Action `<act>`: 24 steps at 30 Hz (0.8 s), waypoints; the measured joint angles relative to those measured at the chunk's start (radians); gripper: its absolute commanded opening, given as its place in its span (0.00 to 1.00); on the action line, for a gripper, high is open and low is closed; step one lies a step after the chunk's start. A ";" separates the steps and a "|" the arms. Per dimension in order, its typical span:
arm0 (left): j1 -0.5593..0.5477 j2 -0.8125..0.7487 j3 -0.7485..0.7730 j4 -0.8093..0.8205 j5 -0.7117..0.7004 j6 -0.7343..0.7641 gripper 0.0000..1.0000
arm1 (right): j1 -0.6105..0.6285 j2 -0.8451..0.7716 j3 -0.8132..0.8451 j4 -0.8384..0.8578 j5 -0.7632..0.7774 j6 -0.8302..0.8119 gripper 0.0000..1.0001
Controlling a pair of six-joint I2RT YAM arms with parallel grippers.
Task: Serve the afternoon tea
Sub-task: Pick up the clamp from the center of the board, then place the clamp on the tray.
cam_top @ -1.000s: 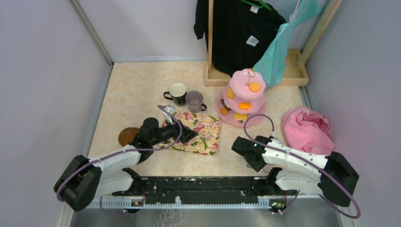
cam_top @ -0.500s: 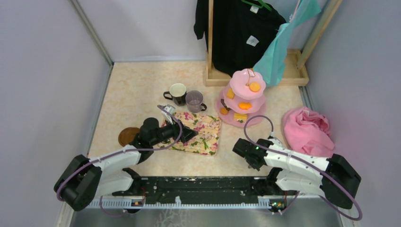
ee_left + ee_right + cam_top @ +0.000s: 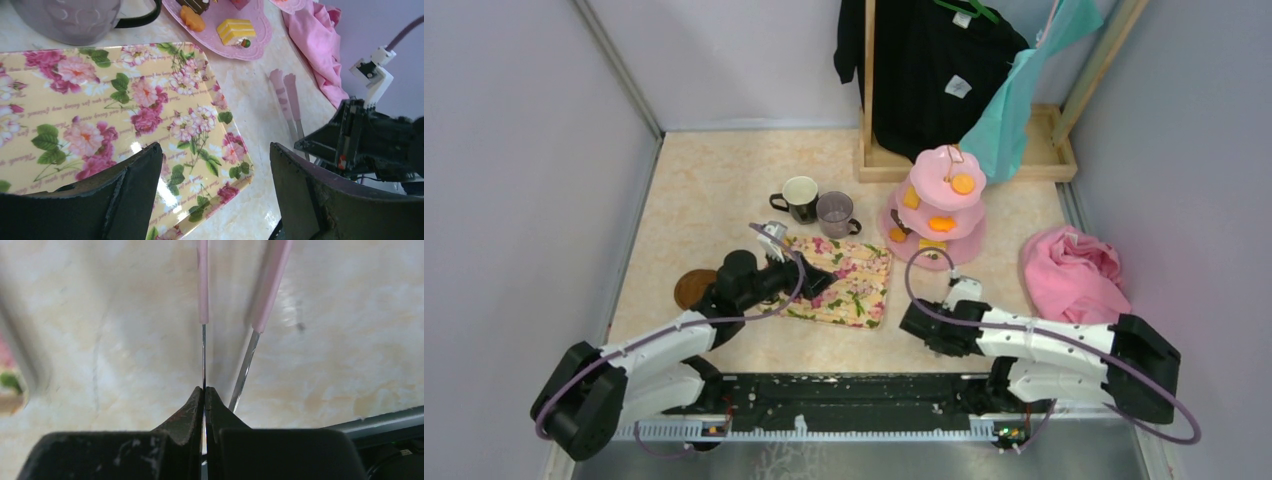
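Right gripper clamps a pink-handled utensil; left gripper hangs open over the tray!

The right gripper [image 3: 204, 390] is low on the table, just right of the flower-patterned tray [image 3: 864, 290], with its jaws together on the thin metal shank of one pink-handled utensil [image 3: 202, 285]. A second utensil [image 3: 270, 285] lies just beside it, not gripped. The left gripper [image 3: 215, 150] has its jaws wide apart and holds nothing, above the tray. The pink three-tier stand [image 3: 934, 165] stands just beyond the tray's far right corner, with the snacks [image 3: 963, 184] on its tiers. The black mug [image 3: 799, 198] and smoky translucent mug [image 3: 835, 213] sit side by side just beyond the tray's far edge. One brown coaster [image 3: 689, 288] lies left of the tray.
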 measured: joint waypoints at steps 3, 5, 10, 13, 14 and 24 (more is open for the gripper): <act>0.000 -0.031 0.002 -0.032 -0.033 0.000 0.85 | 0.092 0.061 0.074 0.016 0.004 -0.074 0.00; 0.000 -0.039 0.005 -0.055 -0.055 -0.001 0.86 | 0.156 0.129 0.150 0.027 0.008 -0.122 0.00; 0.000 -0.040 0.007 -0.105 -0.105 -0.016 0.86 | 0.277 0.358 0.393 0.048 0.013 -0.272 0.00; 0.000 -0.052 0.007 -0.142 -0.143 -0.036 0.87 | 0.318 0.506 0.513 0.084 0.007 -0.386 0.00; 0.000 -0.064 0.007 -0.156 -0.162 -0.046 0.87 | 0.325 0.537 0.533 0.099 0.002 -0.423 0.00; 0.000 -0.278 -0.063 -0.237 -0.407 -0.175 0.89 | 0.272 0.587 0.592 0.256 -0.096 -0.814 0.00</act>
